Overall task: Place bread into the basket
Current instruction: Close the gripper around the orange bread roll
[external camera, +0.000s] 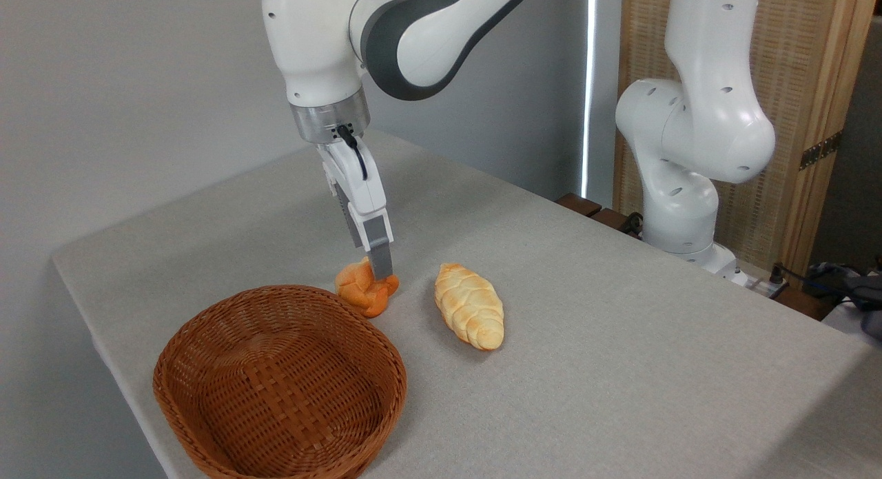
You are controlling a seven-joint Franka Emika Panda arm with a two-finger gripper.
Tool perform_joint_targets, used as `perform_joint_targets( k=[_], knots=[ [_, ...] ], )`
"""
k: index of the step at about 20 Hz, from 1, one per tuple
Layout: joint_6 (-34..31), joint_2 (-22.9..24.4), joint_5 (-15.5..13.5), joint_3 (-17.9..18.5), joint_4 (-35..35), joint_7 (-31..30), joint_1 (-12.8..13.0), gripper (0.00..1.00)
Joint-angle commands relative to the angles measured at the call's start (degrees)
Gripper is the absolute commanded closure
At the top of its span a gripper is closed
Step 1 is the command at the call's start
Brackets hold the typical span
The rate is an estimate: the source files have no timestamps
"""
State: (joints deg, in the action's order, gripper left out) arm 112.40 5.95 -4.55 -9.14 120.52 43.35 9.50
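While the basket [279, 382] sits near the front edge of the table [620, 369] with nothing inside it, the bread [365, 288] lies on the cloth just beyond its rim, at about one o'clock from it. The gripper [380, 267] comes down from above and its fingers reach onto the bun; if the jaws press it, I cannot tell. A braided loaf [470, 305] lies at three o'clock from the bun, apart from it.

pincer [380, 271] low, arm bent over
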Motion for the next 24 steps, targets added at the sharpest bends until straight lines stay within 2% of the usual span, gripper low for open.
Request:
perform_joint_targets(
  k=[1,3,5,8,11,12,24],
  knots=[
    [2.6,0.2,0.6,0.4,0.8,-0.7,0.3,0.04],
    [3.4,-0.8,0.7,0.4,0.7,-0.7,0.3,0.04],
    [3.4,-0.9,0.8,0.4,0.7,-0.8,0.3,0.09],
    [3.5,-1.2,0.9,0.4,0.7,-0.1,0.3,0.33],
    [3.5,-1.5,1.1,0.4,0.7,-0.2,0.3,0.74],
    [3.5,-1.6,1.1,0.4,0.7,-0.2,0.3,0.78],
    [3.3,-1.6,1.1,0.4,0.6,-0.3,0.2,0.77]
  ],
)
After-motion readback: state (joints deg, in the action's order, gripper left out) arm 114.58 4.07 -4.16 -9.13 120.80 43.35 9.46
